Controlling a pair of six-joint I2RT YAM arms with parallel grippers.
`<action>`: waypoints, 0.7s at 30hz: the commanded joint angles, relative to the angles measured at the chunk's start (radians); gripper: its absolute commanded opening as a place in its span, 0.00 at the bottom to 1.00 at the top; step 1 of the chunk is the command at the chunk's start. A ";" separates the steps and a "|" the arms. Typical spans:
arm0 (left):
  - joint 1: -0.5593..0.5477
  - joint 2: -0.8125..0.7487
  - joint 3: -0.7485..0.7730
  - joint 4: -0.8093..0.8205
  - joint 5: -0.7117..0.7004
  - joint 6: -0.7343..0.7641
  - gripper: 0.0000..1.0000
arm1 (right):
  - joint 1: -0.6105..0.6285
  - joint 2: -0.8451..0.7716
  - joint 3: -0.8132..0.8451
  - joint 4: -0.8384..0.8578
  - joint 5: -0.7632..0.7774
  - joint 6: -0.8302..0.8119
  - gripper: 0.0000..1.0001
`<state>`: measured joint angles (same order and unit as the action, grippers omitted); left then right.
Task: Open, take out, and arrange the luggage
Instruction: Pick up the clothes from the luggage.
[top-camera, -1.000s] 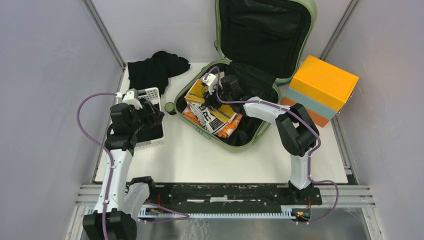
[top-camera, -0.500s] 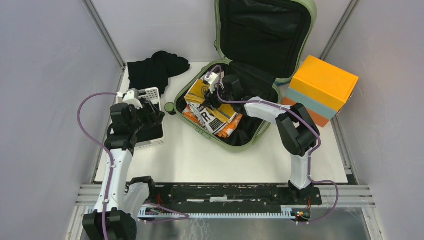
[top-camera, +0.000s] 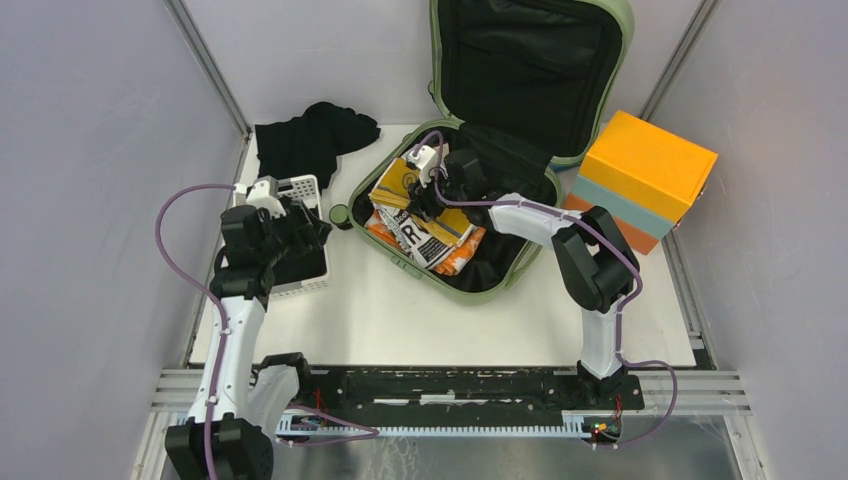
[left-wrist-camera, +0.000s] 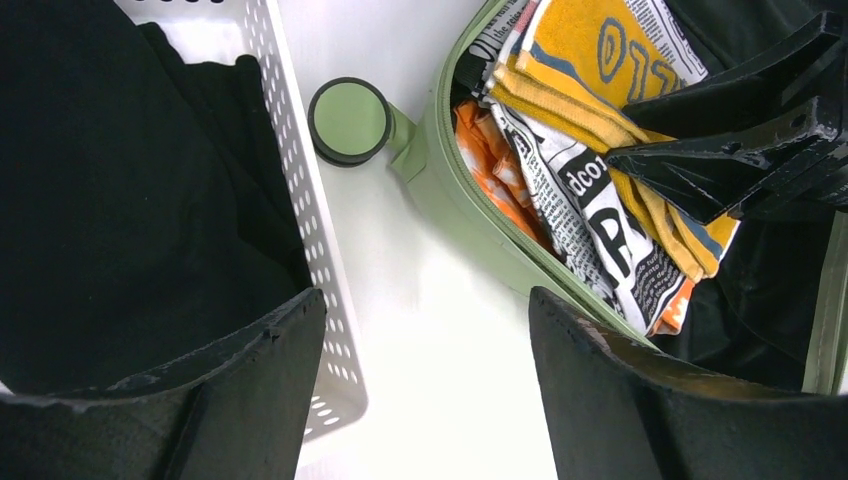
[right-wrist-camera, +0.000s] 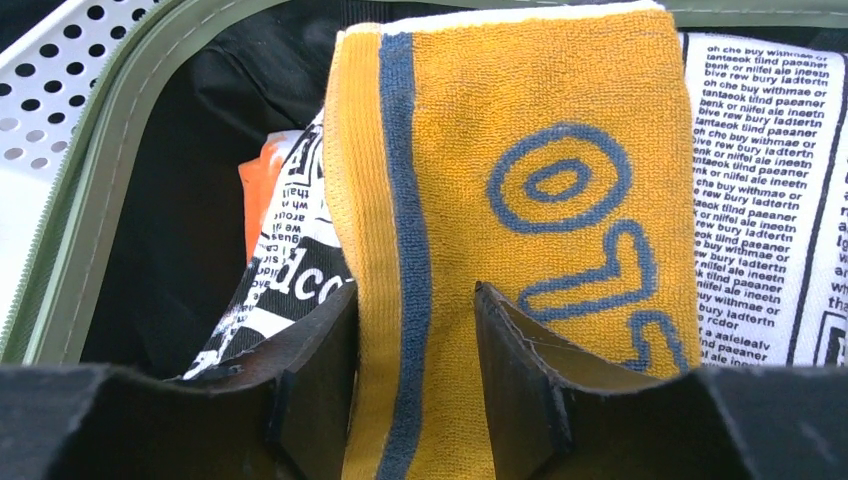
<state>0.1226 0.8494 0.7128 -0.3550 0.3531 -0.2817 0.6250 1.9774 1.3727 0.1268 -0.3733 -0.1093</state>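
Note:
The sage-green luggage (top-camera: 440, 284) lies open on the table, its black-lined lid (top-camera: 530, 60) upright against the back wall. Inside is a stack of folded cloths: a yellow towel with blue markings (right-wrist-camera: 520, 200) on top, a newsprint cloth (top-camera: 420, 235) and an orange one (left-wrist-camera: 490, 170) below. My right gripper (right-wrist-camera: 415, 295) is inside the luggage, its fingers part open around the yellow towel's folded edge (top-camera: 400, 180). My left gripper (left-wrist-camera: 427, 300) is open and empty, above the gap between the white basket (left-wrist-camera: 300, 180) and the luggage's wheel (left-wrist-camera: 350, 120).
The white perforated basket (top-camera: 300, 185) at left holds black cloth (left-wrist-camera: 120, 200). A black garment (top-camera: 310, 140) lies at the back left. An orange and light-blue box (top-camera: 645, 170) stands right of the luggage. Grey walls close in both sides.
My right gripper has stayed still in the luggage and the cloth stack under it looks about the same. The left arm has stayed still.

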 joint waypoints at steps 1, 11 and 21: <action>0.002 0.009 -0.012 0.065 0.051 -0.027 0.83 | -0.004 -0.019 0.056 -0.010 0.021 -0.027 0.52; 0.001 0.046 -0.011 0.083 0.097 -0.058 0.82 | 0.024 0.020 0.086 -0.045 0.028 -0.055 0.44; 0.000 0.060 0.052 0.083 0.214 -0.171 0.75 | 0.045 0.057 0.126 -0.097 0.097 -0.087 0.44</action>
<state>0.1226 0.9218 0.7029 -0.3244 0.4850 -0.3553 0.6647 2.0136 1.4506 0.0349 -0.3264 -0.1749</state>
